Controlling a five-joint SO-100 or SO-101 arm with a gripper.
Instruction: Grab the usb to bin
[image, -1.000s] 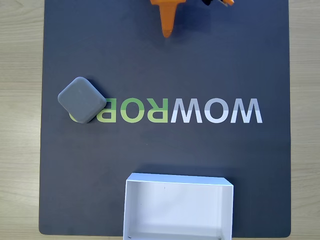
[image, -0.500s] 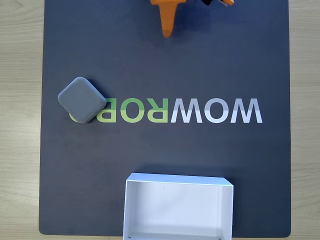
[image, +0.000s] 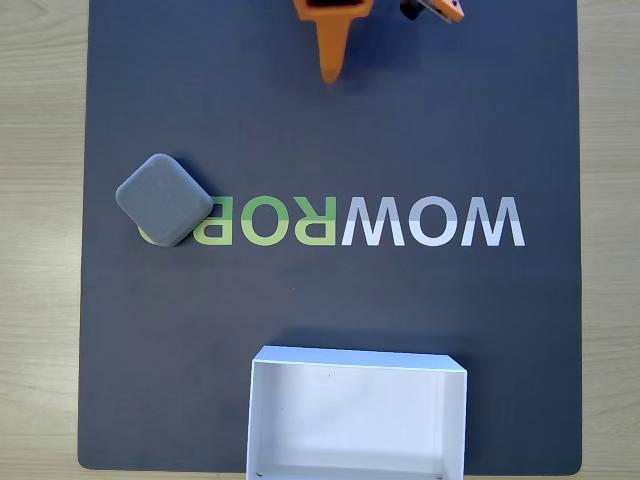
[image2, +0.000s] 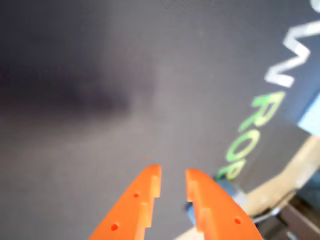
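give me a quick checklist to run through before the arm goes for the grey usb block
1. usb lies free on the dark mat, nothing on top: ok.
2. bin looks empty and open at the top: ok.
3. gripper holds nothing, a narrow gap between its orange fingers: ok.
4. Gap wide enough for the block: not ok, it looks too narrow in the wrist view.
5. Gripper over the block: not ok; in the fixed view it sits at the mat's top edge, well away.
6. Mat between block and bin is bare: ok.
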